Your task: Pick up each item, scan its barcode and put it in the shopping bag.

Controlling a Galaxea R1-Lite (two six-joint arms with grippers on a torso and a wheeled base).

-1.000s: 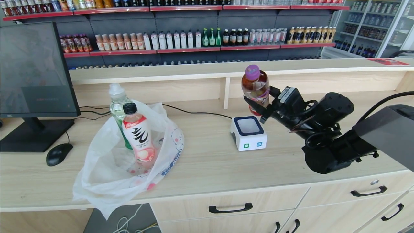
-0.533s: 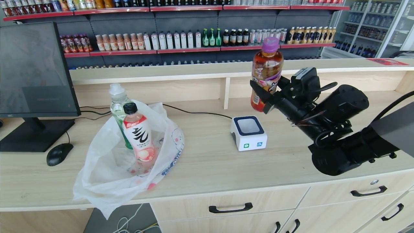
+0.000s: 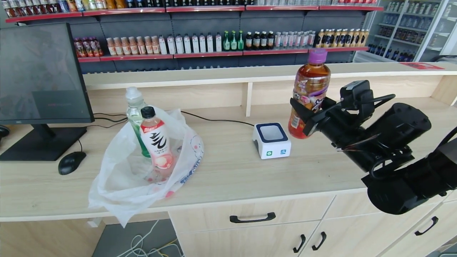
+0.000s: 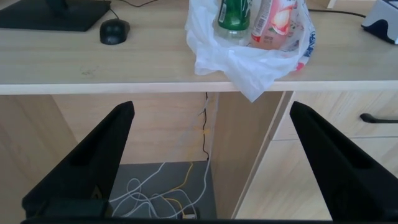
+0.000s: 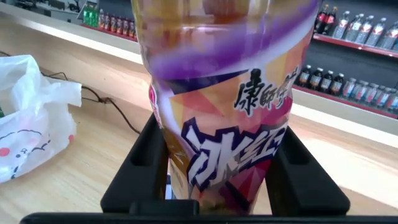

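Note:
My right gripper (image 3: 309,117) is shut on an amber tea bottle (image 3: 309,93) with a purple cap and purple label, held upright in the air just right of the white barcode scanner (image 3: 271,140). In the right wrist view the tea bottle (image 5: 221,93) sits between the black fingers (image 5: 138,167). A white shopping bag (image 3: 121,182) lies open on the counter to the left, holding a green bottle (image 3: 135,109) and a pink-and-white bottle (image 3: 157,142). My left gripper (image 4: 208,168) hangs open below the counter's front edge, facing the shopping bag (image 4: 249,62).
A black monitor (image 3: 39,78) and a mouse (image 3: 71,162) stand at the counter's left end. A cable runs from the scanner toward the back. A raised ledge (image 3: 250,75) borders the back of the counter. Drawers with black handles (image 3: 252,217) sit below.
My right gripper has carried the tea bottle upward and to the right, away from above the scanner. The head camera has shifted slightly.

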